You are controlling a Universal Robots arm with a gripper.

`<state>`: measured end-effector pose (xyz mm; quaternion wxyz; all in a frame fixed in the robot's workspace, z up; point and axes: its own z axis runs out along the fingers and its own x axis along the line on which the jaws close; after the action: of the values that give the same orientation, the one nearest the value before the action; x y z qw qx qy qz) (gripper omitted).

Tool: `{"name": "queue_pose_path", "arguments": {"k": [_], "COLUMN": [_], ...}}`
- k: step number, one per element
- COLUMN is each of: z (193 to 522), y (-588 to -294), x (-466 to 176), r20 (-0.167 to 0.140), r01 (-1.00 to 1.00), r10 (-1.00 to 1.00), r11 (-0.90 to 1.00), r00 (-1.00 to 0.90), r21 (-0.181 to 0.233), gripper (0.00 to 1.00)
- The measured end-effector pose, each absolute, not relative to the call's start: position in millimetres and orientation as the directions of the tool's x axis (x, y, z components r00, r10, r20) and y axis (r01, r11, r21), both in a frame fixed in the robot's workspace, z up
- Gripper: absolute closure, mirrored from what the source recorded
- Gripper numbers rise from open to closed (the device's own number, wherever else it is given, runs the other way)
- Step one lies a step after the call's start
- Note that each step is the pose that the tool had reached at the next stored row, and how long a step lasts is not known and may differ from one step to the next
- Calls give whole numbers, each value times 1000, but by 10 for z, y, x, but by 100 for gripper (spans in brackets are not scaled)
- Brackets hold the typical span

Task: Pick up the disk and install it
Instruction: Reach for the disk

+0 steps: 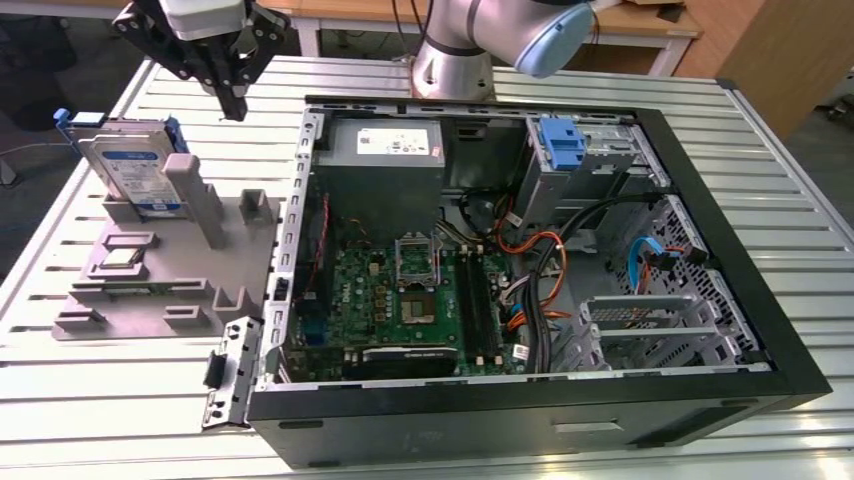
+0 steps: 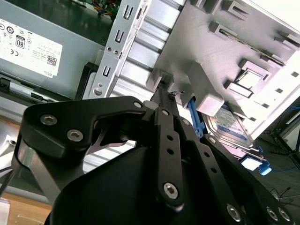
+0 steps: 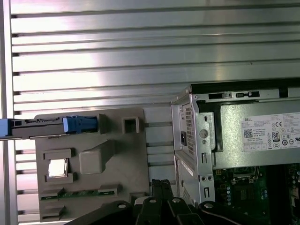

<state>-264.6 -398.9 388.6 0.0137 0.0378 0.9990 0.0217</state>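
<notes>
The disk (image 1: pixel 134 172), a silver-grey drive with a blue-and-white label and blue side rails, stands upright in a slot at the far end of a grey fixture (image 1: pixel 160 275) on the exterior view's left. My gripper (image 1: pixel 235 104) hangs above the table, higher than the disk and toward the exterior view's right of it, between the fixture and the computer case. Its black fingers are shut with nothing between them. The first wrist view has the disk (image 3: pixel 47 127) edge-on, apart from the fingertips (image 3: pixel 161 185). In the second wrist view the disk (image 2: pixel 234 127) lies beyond the gripper (image 2: pixel 164 93).
An open black computer case (image 1: pixel 721 230) fills the middle and right, with a grey power supply (image 1: pixel 387 145) bearing a white sticker, a motherboard (image 1: pixel 414 300), cables, and a bare blue bracket (image 1: pixel 561 140) in the drive bay. The fixture also carries small parts (image 1: pixel 123 255). The slatted metal table (image 1: pixel 120 400) stretches all around.
</notes>
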Motion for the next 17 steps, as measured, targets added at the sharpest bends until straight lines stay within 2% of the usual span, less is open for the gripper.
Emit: {"name": "queue_pose_path", "arguments": {"k": [17], "z": [3879], "y": [-3989], "x": [-2749], "r20": [-27], "r01": [75], "r10": [76], "r11": [996], "r00": [-997], "r21": [44], "gripper": [90]}}
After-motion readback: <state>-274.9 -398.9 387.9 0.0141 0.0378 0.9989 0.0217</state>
